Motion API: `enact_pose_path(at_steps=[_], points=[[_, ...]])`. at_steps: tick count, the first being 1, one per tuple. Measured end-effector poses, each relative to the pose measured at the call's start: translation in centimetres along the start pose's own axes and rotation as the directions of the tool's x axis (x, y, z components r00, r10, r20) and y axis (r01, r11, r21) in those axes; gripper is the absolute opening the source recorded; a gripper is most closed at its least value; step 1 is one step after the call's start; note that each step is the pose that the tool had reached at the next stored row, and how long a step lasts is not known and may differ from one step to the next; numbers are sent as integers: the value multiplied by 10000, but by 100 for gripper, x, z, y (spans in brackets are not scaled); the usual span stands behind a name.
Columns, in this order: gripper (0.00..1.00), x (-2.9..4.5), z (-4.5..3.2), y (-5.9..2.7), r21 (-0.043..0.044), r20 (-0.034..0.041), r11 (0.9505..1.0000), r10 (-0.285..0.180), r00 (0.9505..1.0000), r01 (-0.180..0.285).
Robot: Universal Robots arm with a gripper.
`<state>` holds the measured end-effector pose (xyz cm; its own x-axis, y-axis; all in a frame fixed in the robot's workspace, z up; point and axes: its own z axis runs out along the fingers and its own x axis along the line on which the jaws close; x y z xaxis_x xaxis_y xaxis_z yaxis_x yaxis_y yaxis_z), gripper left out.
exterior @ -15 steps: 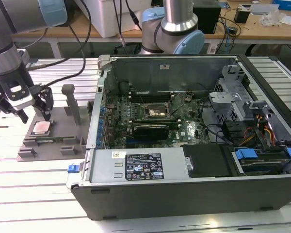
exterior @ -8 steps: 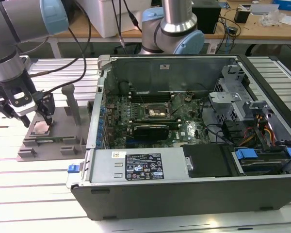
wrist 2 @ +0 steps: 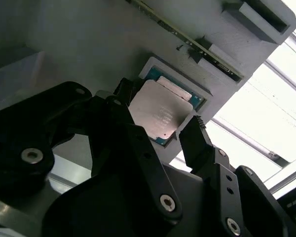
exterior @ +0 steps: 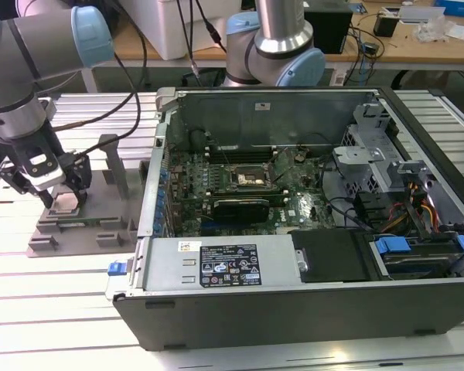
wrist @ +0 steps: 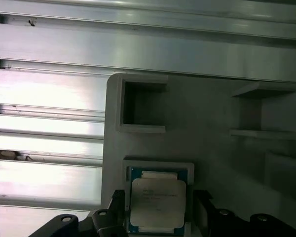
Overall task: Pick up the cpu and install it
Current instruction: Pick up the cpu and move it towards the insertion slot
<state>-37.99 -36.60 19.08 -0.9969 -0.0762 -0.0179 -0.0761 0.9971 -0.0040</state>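
Grey plastic tray (exterior: 89, 229) is sitting at the exterior view's left on the slatted aluminium table (exterior: 46, 309). The gripper (exterior: 52, 199) is hanging low over the tray's left part, well apart from the open computer case (exterior: 294, 309) and the black socket (exterior: 244, 179) at centre frame.

In the second wrist view the cpu (wrist 2: 158, 111) is lying flat in a shallow tray recess, silvery top up and directly beneath the claw. The black fingers (wrist 2: 197, 140) are standing one to either side of it.

In the first wrist view the fingers are flanking the chip's two slightly longer edges, with a sliver of tray showing on each side. The claw is looking spread, not yet clenched on anything.
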Motion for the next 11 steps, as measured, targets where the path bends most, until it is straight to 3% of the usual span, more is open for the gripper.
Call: enact_pose_path(at_steps=[9, 11], points=[[66, 23, 27, 13, -1, 1, 10000, -16, 10000, 16], [55, 23, 27, 13, 0, 1, 10000, -16, 10000, 16]])
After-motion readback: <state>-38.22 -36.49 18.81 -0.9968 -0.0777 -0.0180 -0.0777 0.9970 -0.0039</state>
